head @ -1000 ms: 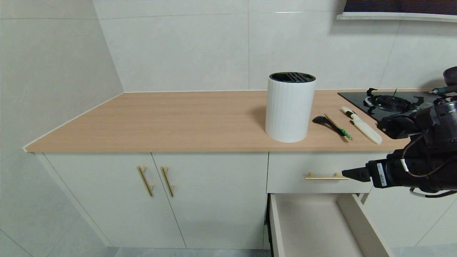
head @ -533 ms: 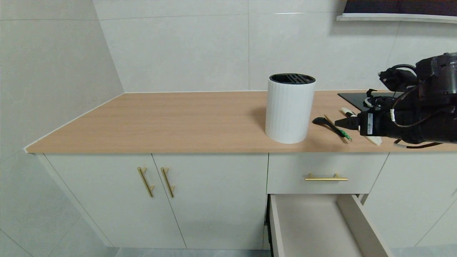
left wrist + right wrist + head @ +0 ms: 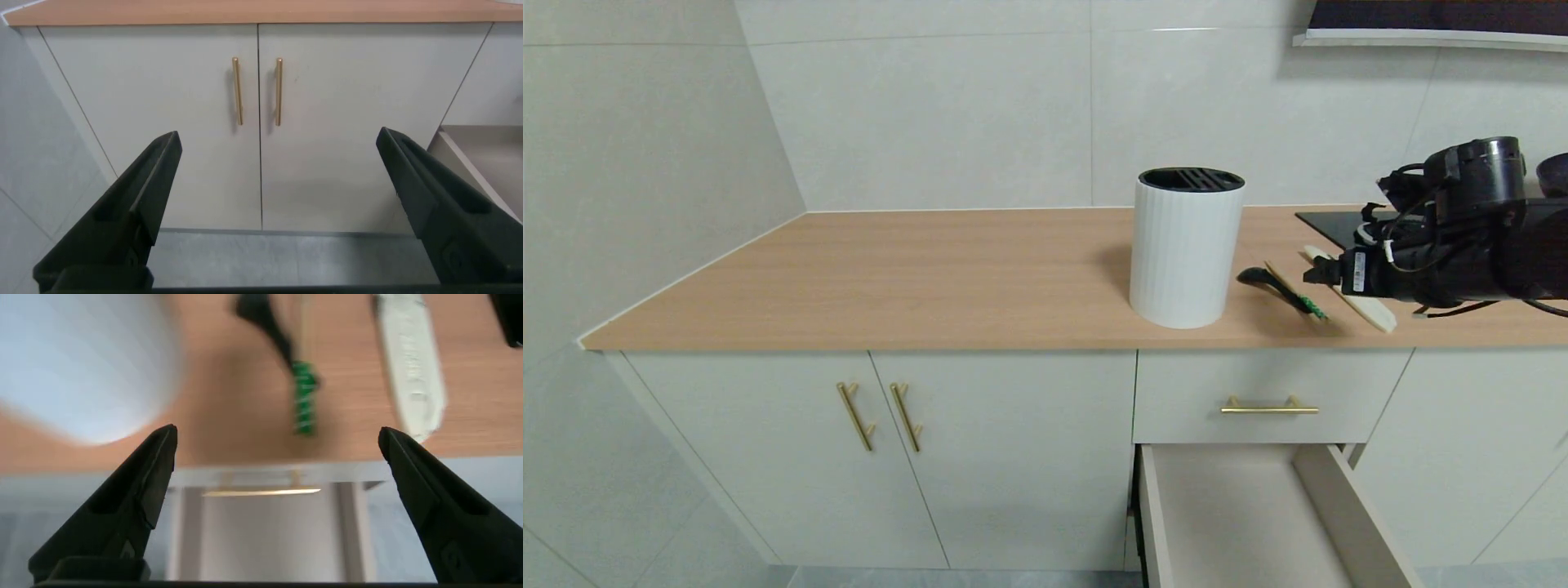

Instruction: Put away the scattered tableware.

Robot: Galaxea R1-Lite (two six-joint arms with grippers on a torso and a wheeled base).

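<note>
Wooden surface (image 3: 931,278) bears a spoon (image 3: 1258,277) and knife (image 3: 1376,314) just beneath the right claw (image 3: 1313,273), spread wide; its label is unreadable. Left claw (image 3: 278,147) gapes too.

A black spoon (image 3: 1255,276) lies flat near the table's (image 3: 931,278) front edge, toward its right end, its bowl turned away from that edge. A thin wooden chopstick (image 3: 1278,276) lies along it, close enough that touching cannot be told. Just to the right lies a white knife (image 3: 1372,313), flat and roughly parallel. A white ribbed holder (image 3: 1186,245) with a black slotted top stands upright just left of the spoon.
</note>
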